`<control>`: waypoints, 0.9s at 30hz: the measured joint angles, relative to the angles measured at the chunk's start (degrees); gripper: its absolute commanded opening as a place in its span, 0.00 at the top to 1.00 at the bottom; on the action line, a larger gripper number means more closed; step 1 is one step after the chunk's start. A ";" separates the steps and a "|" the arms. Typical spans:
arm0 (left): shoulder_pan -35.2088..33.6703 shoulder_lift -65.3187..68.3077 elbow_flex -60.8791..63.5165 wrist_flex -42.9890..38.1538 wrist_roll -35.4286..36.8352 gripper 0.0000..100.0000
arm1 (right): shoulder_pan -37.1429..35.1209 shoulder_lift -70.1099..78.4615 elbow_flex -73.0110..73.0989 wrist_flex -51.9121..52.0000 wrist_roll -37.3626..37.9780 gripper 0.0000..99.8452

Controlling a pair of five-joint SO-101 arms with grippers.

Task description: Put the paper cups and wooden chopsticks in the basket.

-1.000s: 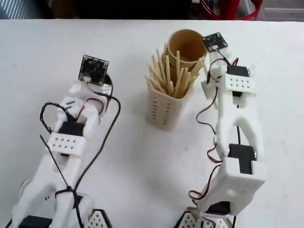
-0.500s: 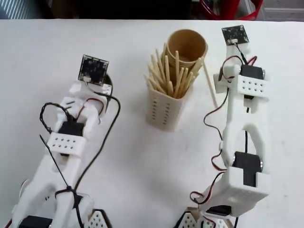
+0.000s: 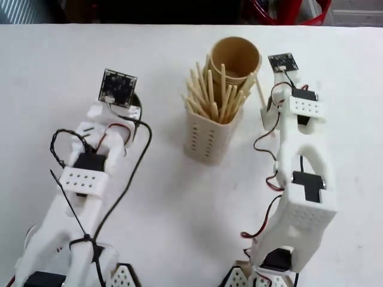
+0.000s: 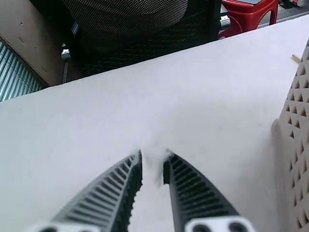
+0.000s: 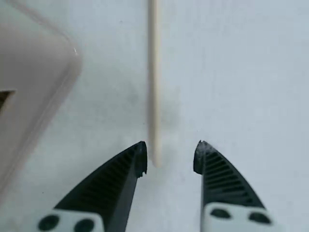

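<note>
High view, near edge first: two white arms are seen rising from their bases, the left arm [image 3: 81, 179] angled up across the tabletop [image 3: 167, 197], the right arm [image 3: 302, 191] stretched almost straight toward the far side.

On the left, the left pincer [image 4: 153, 162] is found low over bare tabletop. It is all but closed, with only a thin slit left between its ribbed fingers, and nothing is held. The perforated wall of the basket [image 4: 294, 140] is caught at the side of that wrist view, near the pincer but apart from it.

Over to the right now: the right pincer [image 5: 169, 155] is held open just above the tabletop. The near end of a loose chopstick [image 5: 153, 72] is framed between its fingertips, right beside one finger and well off the other. Whether that finger is touched cannot be told, and no grip is made on it. The stick is laid flat on the tabletop, running away from the pincer, just beside the basket's corner.

Mid-table, the basket is stood upright between the two arms. It is packed with a bundle of chopsticks [image 3: 212, 95], fanned out and leaning. Behind them, on the far side, the paper cups [image 3: 236, 57] are nested one inside another.

Beyond the far edge, a dark mesh chair [image 4: 135, 29] and a red stool [image 4: 246, 14] are made out.
</note>
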 measured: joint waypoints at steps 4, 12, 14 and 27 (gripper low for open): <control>0.00 0.00 0.00 0.00 0.00 0.91 | 0.00 1.85 0.00 -0.62 0.00 0.83; 0.00 0.00 0.00 0.00 0.00 0.91 | 0.00 5.63 -0.09 -2.55 0.09 0.83; 0.00 0.00 0.00 0.00 0.00 0.91 | 0.00 5.98 -0.53 -2.55 0.09 0.83; 0.00 0.00 0.00 0.00 0.00 0.91 | 1.58 6.15 -1.93 4.31 0.35 0.94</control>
